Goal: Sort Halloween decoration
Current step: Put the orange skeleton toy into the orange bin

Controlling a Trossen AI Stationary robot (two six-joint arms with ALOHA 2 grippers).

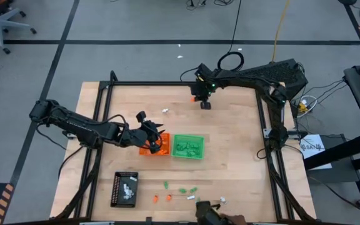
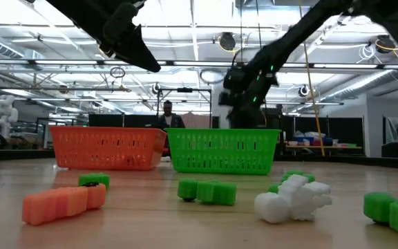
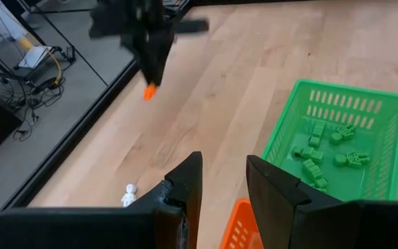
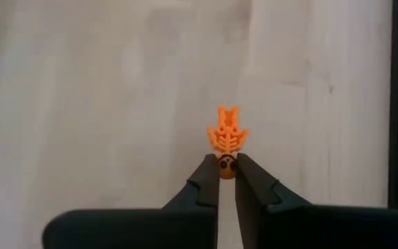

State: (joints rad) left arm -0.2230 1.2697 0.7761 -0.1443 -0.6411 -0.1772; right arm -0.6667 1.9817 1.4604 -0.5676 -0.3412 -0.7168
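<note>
Nearest the low camera: loose trinkets [image 2: 292, 198] on the bench's near edge, orange, green and white, none yet sorted. High view shows them as a scatter [image 1: 181, 190] along that edge, between the black tray [image 1: 124, 189] and the near right side.

Right gripper [image 4: 227, 173]: fingers pressed together on the head of an orange skeleton trinket [image 4: 227, 135], its body sticking out past the fingertips. In the high view this gripper [image 1: 204, 100] sits near the bench's far edge, about mid-width, well apart from both baskets. The piece looks lifted or just being lifted; I cannot tell which.

Left gripper [image 3: 221, 181]: fingers part-spread, nothing between them. It hangs over the orange basket [image 1: 154, 145] at bench centre.

Progress, as judged:
- Green basket [image 1: 187, 146], just beside the orange one, holds several green figures [image 3: 327, 151].
- Black tray holds some white pieces [image 1: 129, 187].
- Orange basket contents hidden by the left arm.
- Left to do: one white piece [image 1: 165, 111] near the far edge, plus the near-edge scatter.

Estimate: partway, perhaps half. The pinched orange piece belongs in the orange basket.
</note>
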